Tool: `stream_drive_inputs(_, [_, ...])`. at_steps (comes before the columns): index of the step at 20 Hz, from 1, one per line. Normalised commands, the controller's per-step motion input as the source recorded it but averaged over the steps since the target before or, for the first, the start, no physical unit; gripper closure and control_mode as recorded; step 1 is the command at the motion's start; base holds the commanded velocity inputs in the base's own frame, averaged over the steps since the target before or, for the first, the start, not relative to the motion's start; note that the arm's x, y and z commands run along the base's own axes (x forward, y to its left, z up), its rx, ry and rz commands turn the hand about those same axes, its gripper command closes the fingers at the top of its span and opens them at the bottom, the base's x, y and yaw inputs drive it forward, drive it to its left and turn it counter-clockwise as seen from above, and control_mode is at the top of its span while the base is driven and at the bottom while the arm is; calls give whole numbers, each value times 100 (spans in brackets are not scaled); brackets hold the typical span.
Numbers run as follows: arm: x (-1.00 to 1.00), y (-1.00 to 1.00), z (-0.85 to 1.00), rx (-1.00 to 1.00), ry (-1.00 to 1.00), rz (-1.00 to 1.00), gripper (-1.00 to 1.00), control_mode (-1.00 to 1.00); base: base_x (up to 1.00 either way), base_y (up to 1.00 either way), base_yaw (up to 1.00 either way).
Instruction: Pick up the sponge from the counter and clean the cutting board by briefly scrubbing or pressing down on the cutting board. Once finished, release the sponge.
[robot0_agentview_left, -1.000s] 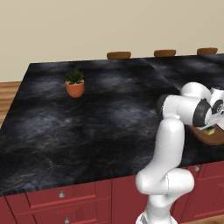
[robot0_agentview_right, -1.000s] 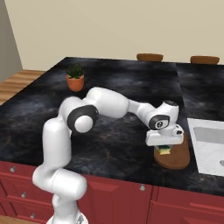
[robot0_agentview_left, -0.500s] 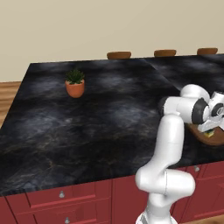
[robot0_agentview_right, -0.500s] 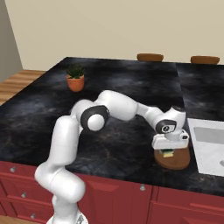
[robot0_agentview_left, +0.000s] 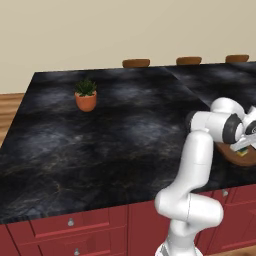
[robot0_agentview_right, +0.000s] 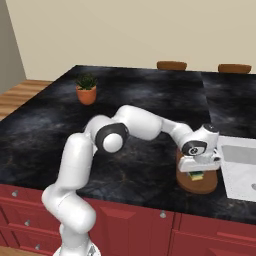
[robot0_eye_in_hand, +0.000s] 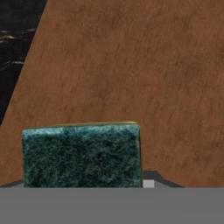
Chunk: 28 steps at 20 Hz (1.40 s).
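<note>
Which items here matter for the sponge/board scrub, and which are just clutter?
Job: sponge, held over the cutting board; counter; gripper.

Just lying about: potted plant; brown chair backs behind the counter's far edge; sink to the right of the board.

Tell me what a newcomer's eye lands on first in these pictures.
The white arm bends low across the black counter, its end effector down over the brown cutting board at the counter's near edge, beside the sink. A green-topped sponge sits under the end effector on the board. Far off, a small potted plant stands alone on the counter.
</note>
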Motion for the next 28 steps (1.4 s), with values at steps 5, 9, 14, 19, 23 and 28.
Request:
stream_drive_inputs(5, [0,-34,-17,0,0,0,100,-100,0,0,0])
stream_drive_inputs(9, [0,-11,-61,-4,0,0,100,-100,0,0,0])
stream_drive_inputs(14, [32,-26,-3,0,-2,0,100,-100,0,0,0])
stream_drive_inputs(19, [61,-2,0,0,-5,0,100,-100,0,0,0])
stream_drive_inputs(23, [65,0,-15,0,-2,0,100,-100,0,0,0])
stream_drive_inputs(28, [36,0,-51,0,0,0,100,-100,0,0,0])
